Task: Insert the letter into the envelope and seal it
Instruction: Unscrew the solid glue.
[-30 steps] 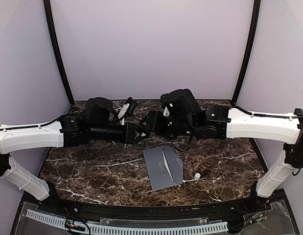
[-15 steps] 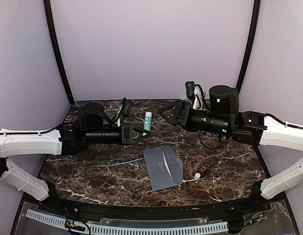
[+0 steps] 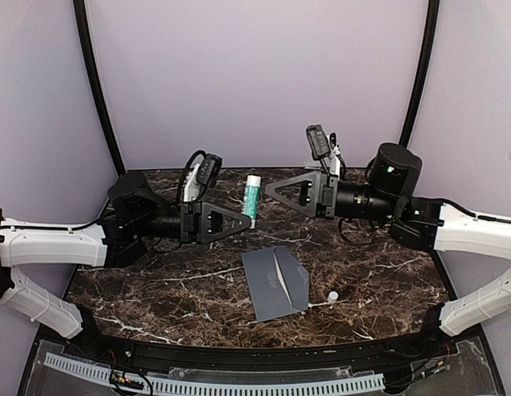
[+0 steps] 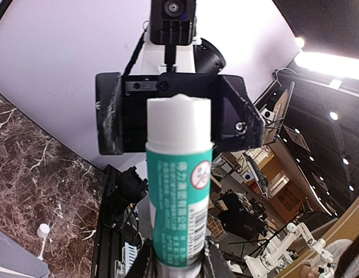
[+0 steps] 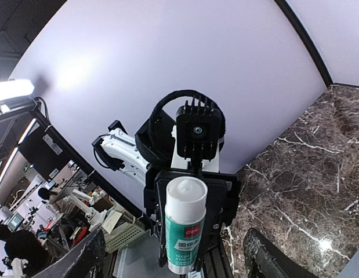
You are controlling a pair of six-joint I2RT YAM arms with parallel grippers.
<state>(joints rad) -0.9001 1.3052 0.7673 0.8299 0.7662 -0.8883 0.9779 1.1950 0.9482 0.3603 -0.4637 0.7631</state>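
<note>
The grey envelope (image 3: 276, 283) lies flat on the marble table, in front of both arms. A thin pale strip runs down its middle, and I cannot tell whether that is the letter, which is otherwise hidden. My left gripper (image 3: 248, 221) (image 4: 178, 263) is shut on the bottom of an upright green-and-white glue stick (image 3: 252, 198) (image 4: 179, 191) (image 5: 185, 229), whose uncapped white tip shows. My right gripper (image 3: 270, 190) is open a short way right of the stick, its dark fingers (image 5: 270, 258) spread wide and empty.
A small white cap (image 3: 333, 295) (image 4: 43, 230) lies on the table (image 3: 156, 289) just right of the envelope. Both arms hang above the back half of the table. Purple walls close in the back and sides.
The two grippers, close together a second ago, have drawn apart. The right gripper opened and pulled back to the right. The left arm lifted the glue stick slightly.
</note>
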